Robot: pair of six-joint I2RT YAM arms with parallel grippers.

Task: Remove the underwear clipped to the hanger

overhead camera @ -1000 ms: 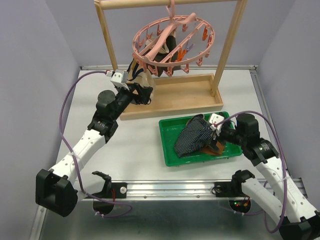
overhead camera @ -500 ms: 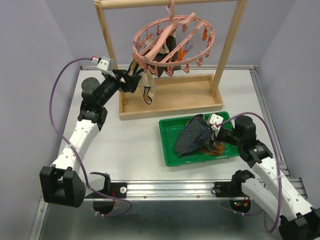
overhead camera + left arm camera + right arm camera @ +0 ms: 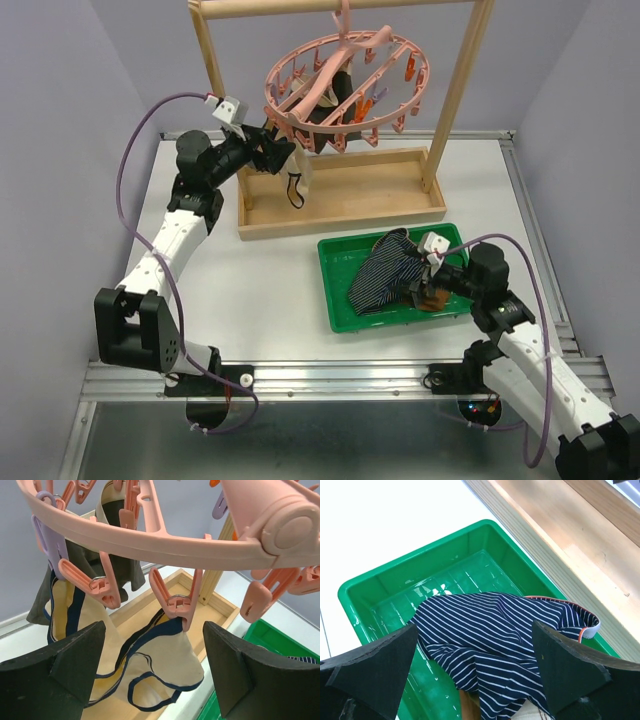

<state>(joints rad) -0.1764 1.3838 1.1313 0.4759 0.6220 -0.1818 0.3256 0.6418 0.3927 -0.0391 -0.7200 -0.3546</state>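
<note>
Hovering beneath the hanger [image 3: 150, 540] with left gripper [image 3: 155, 680] wide open, empty, framing limp, light beige underwear [image 3: 165, 665]; pinching cloth just under its clip [image 3: 175, 605] looking safest.

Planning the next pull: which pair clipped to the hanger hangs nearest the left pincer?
The beige pair with navy trim, on a pink clip straight ahead of it; the dark grey pair hangs behind.

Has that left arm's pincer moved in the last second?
Yes. The left pincer shifted a short way over and slightly up, closer to the pink hanger ring's rim.
</note>
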